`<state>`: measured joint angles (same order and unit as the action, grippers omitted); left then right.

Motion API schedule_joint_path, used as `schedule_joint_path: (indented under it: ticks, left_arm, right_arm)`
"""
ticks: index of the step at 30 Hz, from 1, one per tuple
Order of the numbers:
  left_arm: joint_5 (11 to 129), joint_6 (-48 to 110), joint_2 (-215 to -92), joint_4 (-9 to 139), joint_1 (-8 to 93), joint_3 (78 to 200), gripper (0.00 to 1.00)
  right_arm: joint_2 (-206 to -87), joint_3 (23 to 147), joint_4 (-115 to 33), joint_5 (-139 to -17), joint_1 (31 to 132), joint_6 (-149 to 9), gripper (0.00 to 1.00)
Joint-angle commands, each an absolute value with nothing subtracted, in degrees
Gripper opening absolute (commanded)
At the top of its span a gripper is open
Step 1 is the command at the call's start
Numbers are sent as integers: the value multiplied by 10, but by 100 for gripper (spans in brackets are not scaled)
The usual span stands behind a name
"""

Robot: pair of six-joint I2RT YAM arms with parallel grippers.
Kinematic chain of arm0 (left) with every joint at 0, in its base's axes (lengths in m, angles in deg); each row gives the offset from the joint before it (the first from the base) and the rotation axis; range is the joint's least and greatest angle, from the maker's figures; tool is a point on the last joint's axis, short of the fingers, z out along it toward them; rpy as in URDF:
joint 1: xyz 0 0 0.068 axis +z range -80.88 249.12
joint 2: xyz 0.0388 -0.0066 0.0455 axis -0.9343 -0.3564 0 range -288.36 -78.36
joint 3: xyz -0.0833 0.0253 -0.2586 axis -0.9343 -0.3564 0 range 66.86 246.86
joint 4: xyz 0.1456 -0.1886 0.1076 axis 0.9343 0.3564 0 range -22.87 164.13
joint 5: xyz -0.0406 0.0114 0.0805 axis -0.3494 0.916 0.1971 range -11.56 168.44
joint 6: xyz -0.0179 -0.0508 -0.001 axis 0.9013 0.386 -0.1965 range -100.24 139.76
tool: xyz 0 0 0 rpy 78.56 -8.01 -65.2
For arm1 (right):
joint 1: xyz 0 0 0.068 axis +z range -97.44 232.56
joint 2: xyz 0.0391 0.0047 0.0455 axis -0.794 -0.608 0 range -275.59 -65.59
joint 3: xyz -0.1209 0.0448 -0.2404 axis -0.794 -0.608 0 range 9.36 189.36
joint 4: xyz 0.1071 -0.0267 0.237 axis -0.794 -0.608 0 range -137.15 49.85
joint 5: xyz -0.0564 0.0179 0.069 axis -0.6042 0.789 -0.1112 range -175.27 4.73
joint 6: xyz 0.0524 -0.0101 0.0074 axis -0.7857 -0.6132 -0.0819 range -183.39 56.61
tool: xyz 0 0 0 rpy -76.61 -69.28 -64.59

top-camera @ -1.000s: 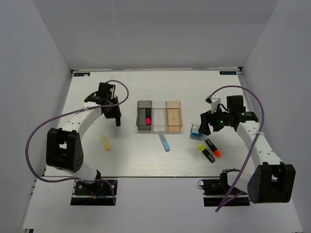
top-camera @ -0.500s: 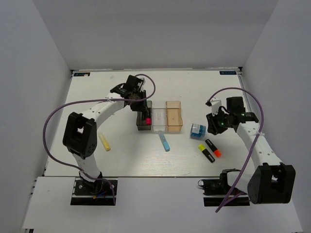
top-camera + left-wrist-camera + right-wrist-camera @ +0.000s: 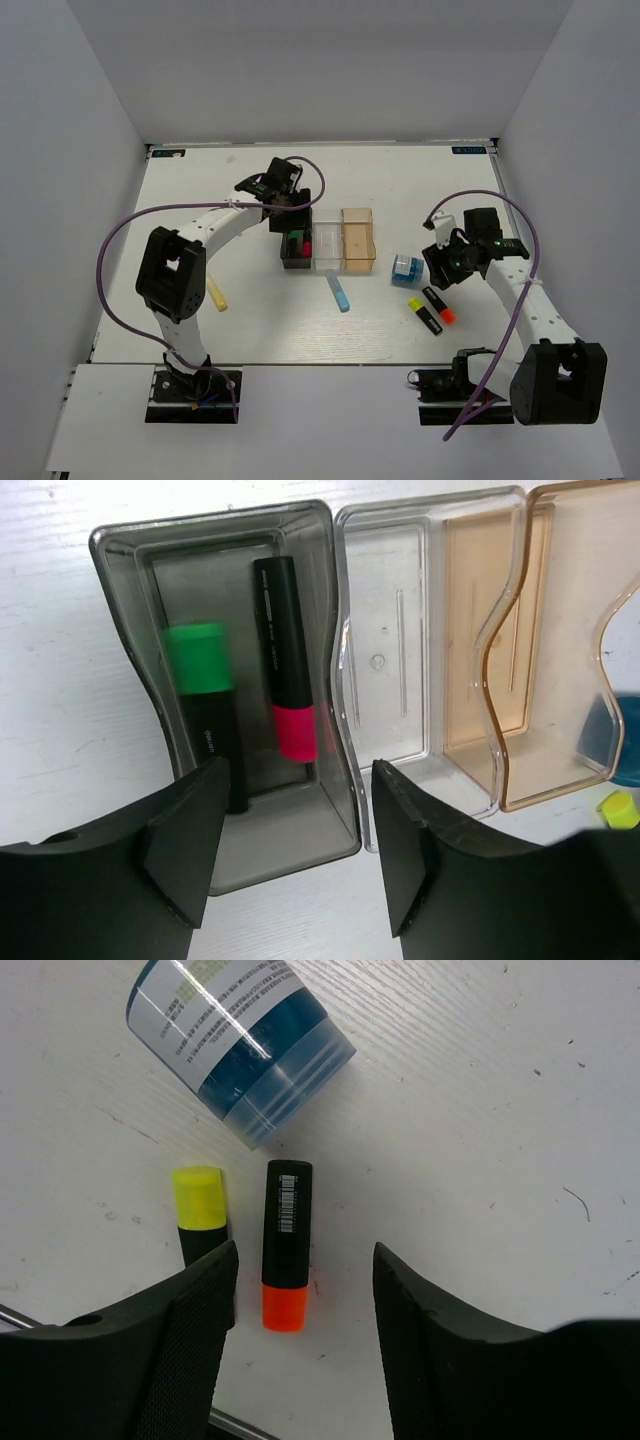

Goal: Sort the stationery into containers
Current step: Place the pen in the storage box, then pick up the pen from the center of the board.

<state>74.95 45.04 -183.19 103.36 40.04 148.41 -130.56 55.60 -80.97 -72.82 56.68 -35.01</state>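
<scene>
L claw [image 3: 295,825] hangs spread wide right over the dark grey bin [image 3: 215,522], nothing between its fingers. Under it a green-capped highlighter [image 3: 205,715] now lies in that bin beside the pink-ended highlighter [image 3: 285,660]. 1 s ago only the pink was in there & this arm was off to the left, so that's a fresh drop: 2 in. Clear bin [image 3: 395,630] & orange-tan bin [image 3: 500,650] next door look bare.

R claw [image 3: 305,1290], also spread & holding nothing, has pulled back from the blue piece [image 3: 240,1050] & hovers above the orange-ended highlighter [image 3: 285,1240], yellow-ended highlighter [image 3: 200,1210] just beside, both flat on the table [image 3: 250,330]. Further out: pale yellow stick [image 3: 216,293] near the L arm, light blue stick [image 3: 339,293] just in front of the clear bin. 5 items left, I reckon; R side prob. next.
</scene>
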Motion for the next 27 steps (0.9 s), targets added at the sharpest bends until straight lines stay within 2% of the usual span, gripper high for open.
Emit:
schedule_joint_path:
  ticks: [1, 4, 5, 7, 8, 9, 10, 11, 12, 13, 14, 15, 17, 18, 24, 26, 27]
  left_arm:
    - [767, 444, -1831, 1047, 399, 1525, 70]
    - [779, 435, -1820, 1062, 398, 1541, 70]
    - [780, 431, -1815, 1064, 396, 1539, 66]
    - [781, 423, -1773, 1061, 387, 1510, 55]
    - [782, 421, -1744, 1055, 378, 1501, 38]
    - [780, 416, -1732, 1054, 369, 1490, 29]
    - [799, 415, -1719, 1049, 356, 1468, 23]
    - [803, 414, -1680, 1047, 347, 1441, 21]
    - [807, 418, -1669, 1048, 324, 1413, 23]
    - [809, 422, -1658, 1040, 317, 1398, 28]
    - [812, 425, -1623, 1034, 312, 1368, 40]
    - [815, 434, -1612, 1034, 294, 1335, 57]
    - [819, 451, -1570, 1019, 286, 1276, 63]
    - [818, 455, -1550, 1014, 279, 1262, 69]
    - [833, 469, -1477, 1005, 273, 1172, 71]
    - [845, 464, -1461, 1015, 273, 1162, 71]
    - [847, 460, -1456, 1028, 272, 1159, 71]
  right_arm:
    - [-1311, 552, -825, -738, 564, -334, 59]
    - [-1313, 544, -846, -733, 565, -310, 53]
    - [-1317, 537, -848, -732, 563, -296, 53]
    - [-1320, 521, -850, -736, 564, -272, 52]
    - [-1320, 508, -849, -731, 564, -261, 52]
    - [-1323, 493, -845, -729, 564, -240, 52]
    - [-1323, 486, -841, -717, 566, -232, 53]
    - [-1324, 473, -833, -716, 567, -227, 53]
    - [-1326, 460, -820, -716, 568, -219, 53]
    - [-1330, 456, -814, -720, 568, -217, 55]
    - [-1334, 450, -800, -729, 567, -217, 57]
    - [-1348, 444, -787, -733, 567, -218, 57]
    - [-1360, 440, -774, -731, 568, -220, 61]
    - [-1369, 438, -774, -728, 570, -223, 61]
    - [-1406, 428, -733, -760, 569, -236, 61]
    - [-1424, 422, -730, -763, 570, -232, 58]
    - [-1428, 419, -732, -764, 569, -229, 51]
